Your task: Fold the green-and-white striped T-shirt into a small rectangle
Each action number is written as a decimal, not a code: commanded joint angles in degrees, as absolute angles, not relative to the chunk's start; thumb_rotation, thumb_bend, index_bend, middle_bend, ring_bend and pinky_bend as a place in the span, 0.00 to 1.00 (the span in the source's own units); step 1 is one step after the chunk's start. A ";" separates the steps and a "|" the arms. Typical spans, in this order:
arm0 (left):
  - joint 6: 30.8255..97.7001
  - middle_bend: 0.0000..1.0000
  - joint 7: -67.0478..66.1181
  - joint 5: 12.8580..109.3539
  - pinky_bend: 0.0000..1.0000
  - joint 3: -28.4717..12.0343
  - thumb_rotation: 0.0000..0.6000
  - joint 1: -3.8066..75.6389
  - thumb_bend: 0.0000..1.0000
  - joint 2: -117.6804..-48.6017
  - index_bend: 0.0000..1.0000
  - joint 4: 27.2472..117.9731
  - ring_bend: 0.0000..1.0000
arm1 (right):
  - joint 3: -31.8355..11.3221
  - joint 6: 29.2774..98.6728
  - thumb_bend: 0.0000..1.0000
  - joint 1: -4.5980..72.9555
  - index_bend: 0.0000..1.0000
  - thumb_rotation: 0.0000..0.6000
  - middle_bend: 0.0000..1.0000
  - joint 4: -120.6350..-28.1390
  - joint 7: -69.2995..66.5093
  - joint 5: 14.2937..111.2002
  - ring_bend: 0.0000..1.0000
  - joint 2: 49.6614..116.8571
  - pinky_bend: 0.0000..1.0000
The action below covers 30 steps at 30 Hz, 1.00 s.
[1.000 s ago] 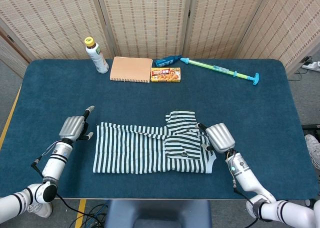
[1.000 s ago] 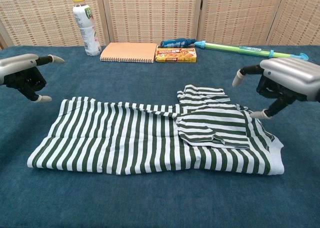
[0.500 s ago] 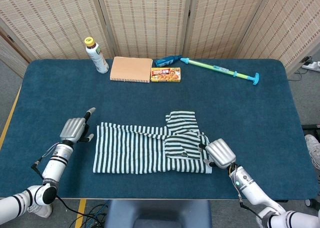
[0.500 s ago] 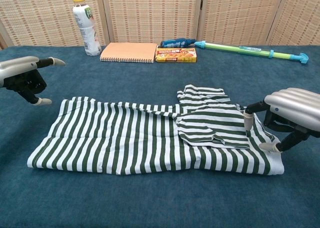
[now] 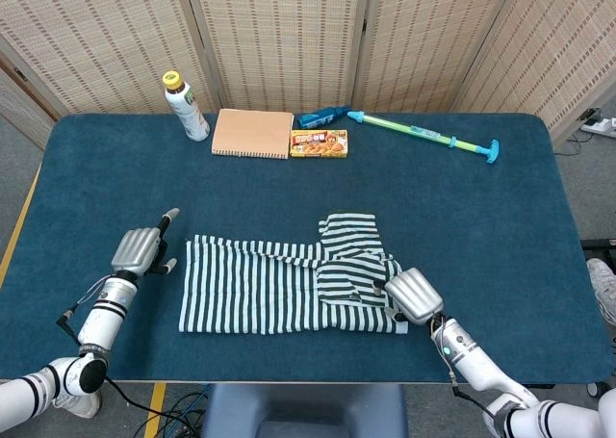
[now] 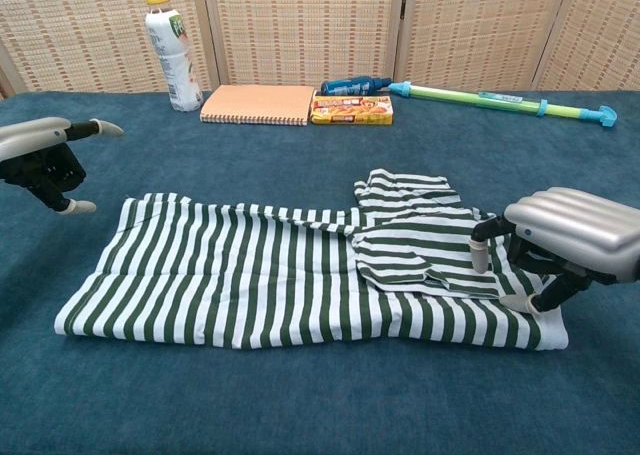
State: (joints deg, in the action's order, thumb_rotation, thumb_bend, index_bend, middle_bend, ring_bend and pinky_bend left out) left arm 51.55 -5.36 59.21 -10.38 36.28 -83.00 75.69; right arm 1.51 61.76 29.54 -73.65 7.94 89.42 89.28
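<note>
The green-and-white striped T-shirt (image 5: 279,286) (image 6: 290,280) lies flat on the blue table as a long band, with a sleeve folded over its right part. My right hand (image 5: 414,296) (image 6: 565,245) hovers low over the shirt's right end, fingers apart, one fingertip (image 6: 478,258) touching the folded sleeve and nothing held. Beyond the shirt's left edge, my left hand (image 5: 141,249) (image 6: 40,150) stays off the cloth, fingers loosely curled and empty.
Along the table's far edge stand a bottle (image 5: 185,106) (image 6: 170,50), an orange notebook (image 5: 252,132) (image 6: 258,104), a snack box (image 5: 319,143) (image 6: 350,109), a blue object (image 5: 321,117) and a green water gun (image 5: 423,135) (image 6: 505,101). Woven screens close the back.
My right hand has dropped and slid toward the near right corner of the shirt, then inward over its end. My left hand sank slightly.
</note>
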 commanded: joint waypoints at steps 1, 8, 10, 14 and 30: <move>51.53 0.88 -5.15 59.31 0.96 -10.34 1.00 36.18 0.33 -83.10 0.00 75.62 0.84 | 1.48 61.33 0.26 29.72 0.45 1.00 0.97 -73.63 8.40 89.30 1.00 89.43 1.00; 51.64 0.88 -4.75 59.62 0.96 -10.52 1.00 36.05 0.33 -83.00 0.00 75.65 0.84 | 1.00 60.41 0.28 30.25 0.48 1.00 0.97 -73.13 9.14 88.81 1.00 90.33 1.00; 51.62 0.88 -4.72 59.65 0.96 -10.51 1.00 35.99 0.33 -82.91 0.00 75.66 0.84 | 0.87 60.30 0.31 30.31 0.50 1.00 0.97 -72.98 9.15 88.64 1.00 90.52 1.00; 51.56 0.88 -4.61 59.62 0.96 -10.46 1.00 35.83 0.33 -82.88 0.00 75.53 0.84 | 0.73 59.85 0.35 30.45 0.52 1.00 0.97 -72.41 9.25 88.25 1.00 90.91 1.00; 51.66 0.88 -3.69 59.97 0.96 -10.70 1.00 35.41 0.33 -82.71 0.00 75.22 0.84 | -0.58 61.73 0.51 30.31 0.56 1.00 0.98 -72.27 7.73 87.95 1.00 91.12 1.00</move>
State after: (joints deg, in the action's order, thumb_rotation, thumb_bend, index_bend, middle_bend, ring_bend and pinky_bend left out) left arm 51.65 -3.69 59.96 -10.69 35.42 -82.72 75.22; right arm -0.25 61.34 30.38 -72.00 8.00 88.04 91.31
